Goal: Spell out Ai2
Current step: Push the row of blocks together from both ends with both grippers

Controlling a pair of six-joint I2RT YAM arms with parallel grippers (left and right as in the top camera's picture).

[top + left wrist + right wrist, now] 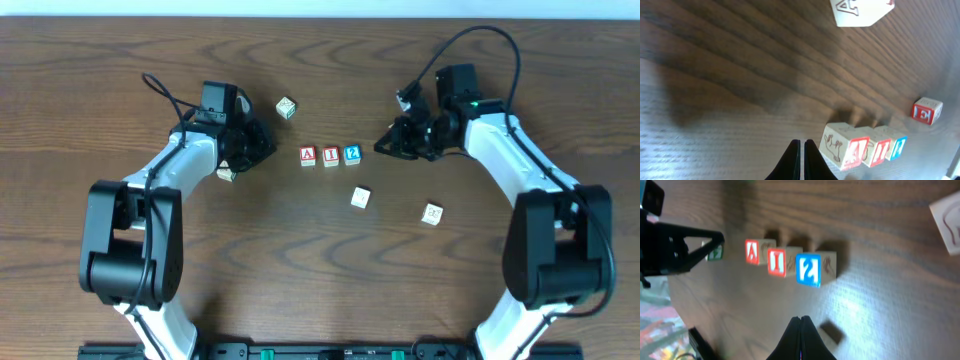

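Note:
Three small cubes stand side by side in a row at the table's middle: the red-framed "A" cube (308, 155), the red-framed "I" cube (331, 156) and the blue "2" cube (352, 154). The row also shows in the left wrist view, "A" (845, 145), "I" (879, 147), "2" (897, 146), and in the right wrist view, "A" (756, 251), "I" (780, 261), "2" (812, 269). My left gripper (262, 143) (801, 150) is shut and empty, left of the row. My right gripper (384, 146) (800, 325) is shut and empty, right of the row.
Pale cubes lie loose: one at the back (287, 107), one by the left arm (227, 174), one in front of the row (360, 198), one front right (432, 213). A red-marked cube (927, 111) shows in the left wrist view.

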